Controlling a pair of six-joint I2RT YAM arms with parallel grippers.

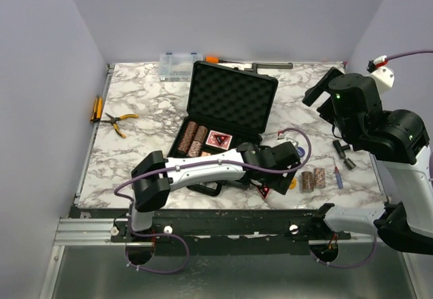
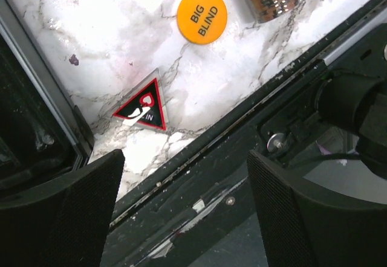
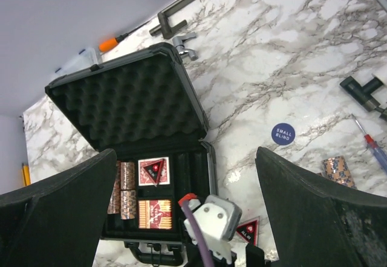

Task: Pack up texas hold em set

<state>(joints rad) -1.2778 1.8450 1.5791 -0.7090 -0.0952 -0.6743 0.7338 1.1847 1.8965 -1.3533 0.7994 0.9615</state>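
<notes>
**Hovering over the triangular token**

We hold our left gripper [image 2: 184, 182] open and empty. The triangular token [image 2: 144, 107] lies flat just ahead of its fingers, beside the case [image 1: 233, 96]. Thin, stiff, probably slick: we would pinch across its edges.

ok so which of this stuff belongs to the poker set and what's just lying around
Poker set: black case, chip stacks in it, card deck, loose chip stacks, triangular token, big blind button, small blind button.
Lying about: pliers, clear organiser box, red screwdriver, orange-handled screwdriver.
</notes>
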